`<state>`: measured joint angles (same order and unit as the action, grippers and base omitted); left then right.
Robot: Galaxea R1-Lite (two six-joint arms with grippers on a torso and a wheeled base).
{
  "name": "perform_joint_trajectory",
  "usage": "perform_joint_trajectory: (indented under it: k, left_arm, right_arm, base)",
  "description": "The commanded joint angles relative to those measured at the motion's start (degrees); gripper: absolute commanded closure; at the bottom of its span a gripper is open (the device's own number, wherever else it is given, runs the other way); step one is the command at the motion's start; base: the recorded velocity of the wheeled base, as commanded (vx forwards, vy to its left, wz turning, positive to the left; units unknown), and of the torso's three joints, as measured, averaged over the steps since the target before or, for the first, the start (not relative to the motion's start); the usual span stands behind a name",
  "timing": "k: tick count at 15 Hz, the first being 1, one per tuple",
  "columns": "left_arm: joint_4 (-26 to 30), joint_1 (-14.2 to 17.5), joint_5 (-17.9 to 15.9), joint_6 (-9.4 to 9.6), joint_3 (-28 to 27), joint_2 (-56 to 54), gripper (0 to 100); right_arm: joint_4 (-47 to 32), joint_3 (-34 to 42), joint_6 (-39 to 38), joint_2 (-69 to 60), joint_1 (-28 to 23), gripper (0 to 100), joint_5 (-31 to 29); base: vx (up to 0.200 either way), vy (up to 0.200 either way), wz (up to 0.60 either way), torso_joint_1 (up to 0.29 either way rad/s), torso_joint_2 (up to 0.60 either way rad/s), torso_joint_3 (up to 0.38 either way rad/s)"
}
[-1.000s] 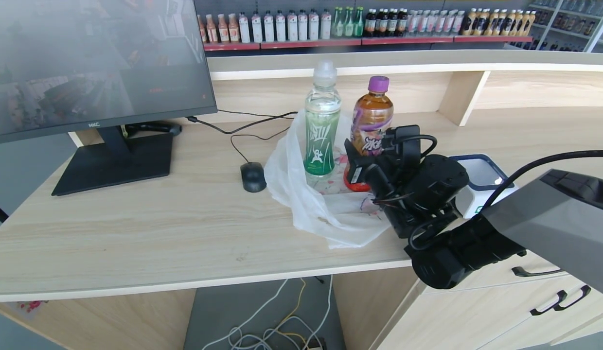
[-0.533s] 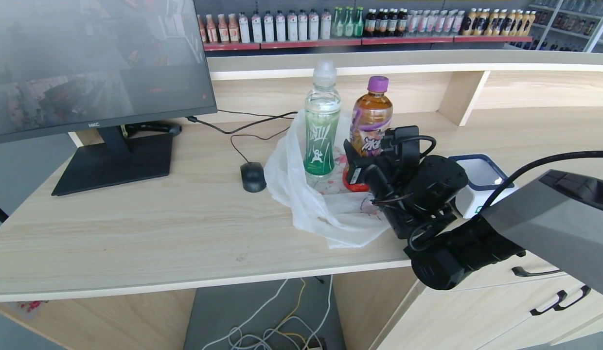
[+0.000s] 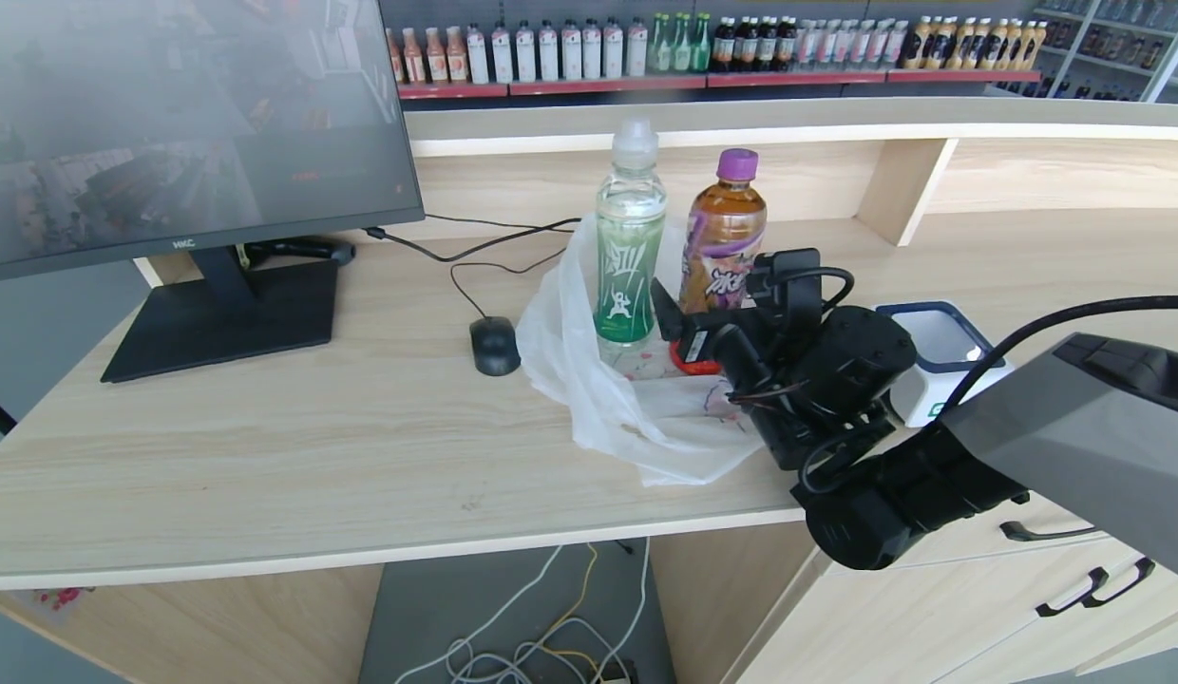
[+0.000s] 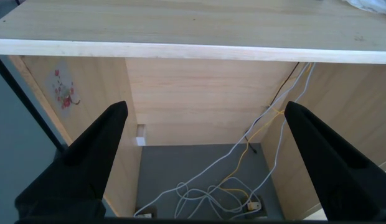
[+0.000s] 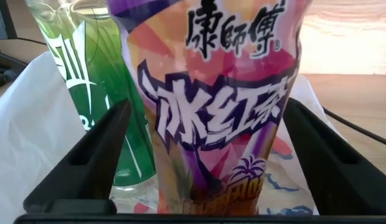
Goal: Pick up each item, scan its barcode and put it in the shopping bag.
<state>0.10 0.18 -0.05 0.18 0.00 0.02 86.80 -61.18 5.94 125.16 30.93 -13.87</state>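
My right gripper (image 5: 205, 118) has just spread its fingers off the purple-capped amber plastic tea bottle (image 3: 724, 228). It stands free in the white plastic shopping bag (image 3: 570, 370) beside the green-labelled clear bottle (image 3: 630, 256), so I judge it bagged. My left gripper (image 4: 205, 109) hangs spread in front of the counter.

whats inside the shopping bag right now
Two upright bottles stand in the white shopping bag: a green-labelled clear bottle and a purple-capped tea bottle. The right gripper covers the tea bottle's lower part, and the bag floor beneath them is hidden.
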Motion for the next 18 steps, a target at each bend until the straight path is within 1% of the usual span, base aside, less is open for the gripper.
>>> perform_joint_trajectory:
  k: [1,6,12,14,18]
  left_arm:
    - [-0.01,-0.01,0.05,-0.01,0.00,-0.02,0]
    - [-0.01,-0.01,0.05,-0.01,0.00,-0.02,0]
    - [-0.01,-0.01,0.05,-0.01,0.00,-0.02,0]
    - [-0.01,-0.01,-0.04,-0.01,0.00,-0.02,0]
    - [-0.01,-0.01,-0.04,-0.01,0.00,-0.02,0]
  right_arm:
    - [0.13,0.01,0.04,-0.71,0.01,0,-0.01]
    - [0.21,0.28,0.04,-1.67,0.01,0,-0.01]
    - [0.92,5.64,0.04,-9.15,0.01,0,-0.01]
    - [1.09,9.94,0.04,-14.33,-0.43,0,-0.01]
    - [2.24,23.74,0.04,-27.87,-0.69,0,0.07]
  base:
    - [0.000,0.000,0.00,0.000,0.00,0.000]
    - [0.000,0.000,0.00,0.000,0.00,0.000]
    - [0.000,0.000,0.00,0.000,0.00,0.000]
    - [0.000,0.000,0.00,0.000,0.00,0.000]
    - [0.000,0.000,0.00,0.000,0.00,0.000]
